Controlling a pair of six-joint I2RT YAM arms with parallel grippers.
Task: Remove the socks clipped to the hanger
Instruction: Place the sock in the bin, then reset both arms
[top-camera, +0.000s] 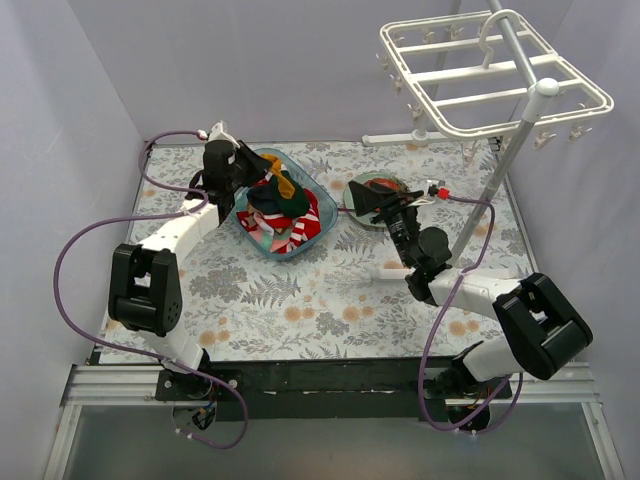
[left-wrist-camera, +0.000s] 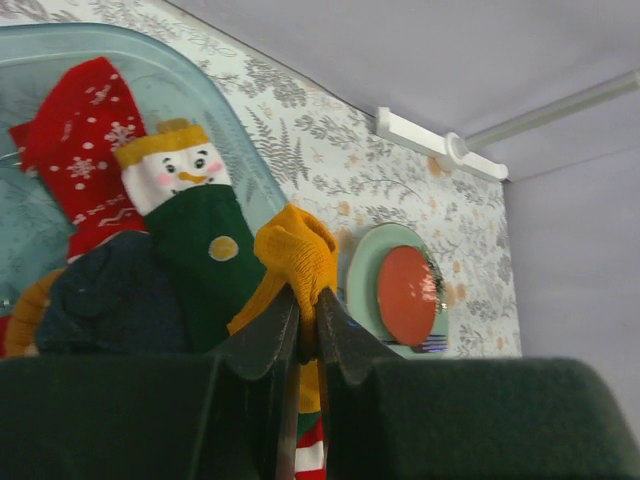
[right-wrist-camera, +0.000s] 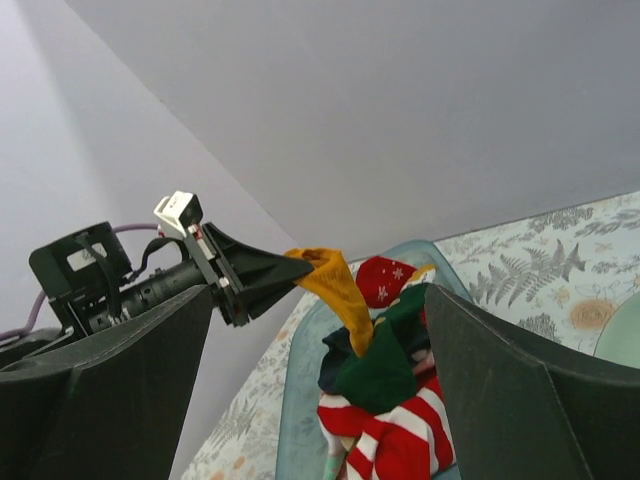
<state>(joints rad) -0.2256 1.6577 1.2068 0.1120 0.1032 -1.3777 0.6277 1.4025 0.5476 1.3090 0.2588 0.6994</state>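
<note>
The left jaws are pinched shut on the mustard-yellow sock (left-wrist-camera: 300, 255), gripping it at a bunched fold so that the rest of it trails down below the tips. The right jaws stand wide apart and have hold of nothing; between them the right wrist view looks straight across at the left arm (top-camera: 170, 235) and the sock it holds up.

The held sock hangs above the blue translucent tub (top-camera: 325, 200), which sits on the floral worktop (top-camera: 300, 300) left of centre. Its lower end reaches down to the heap of socks in the tub; whether it touches them cannot be told. In that heap lie a red snowflake sock (left-wrist-camera: 85, 150) against the tub's far wall, a green snowman sock (left-wrist-camera: 195, 230) just beside it, a dark navy sock (left-wrist-camera: 115, 300) nearer the wrist camera, and a red-and-white striped sock (right-wrist-camera: 395, 440) at the side facing the right arm (top-camera: 460, 290).

The white hanger (top-camera: 445, 128) hangs high over the far right corner, tilted, on a slanted white pole (top-camera: 495, 185), its small clips dangling from the bars. It is well apart from the tub and from both arms. The pole's white foot rail (left-wrist-camera: 430, 135) lies along the far edge of the worktop.

Right of the tub sits a green plate (left-wrist-camera: 362, 280) with a red-orange disc (left-wrist-camera: 405, 295) on it. The right jaws hover over the plate's left part, pointing towards the tub.
</note>
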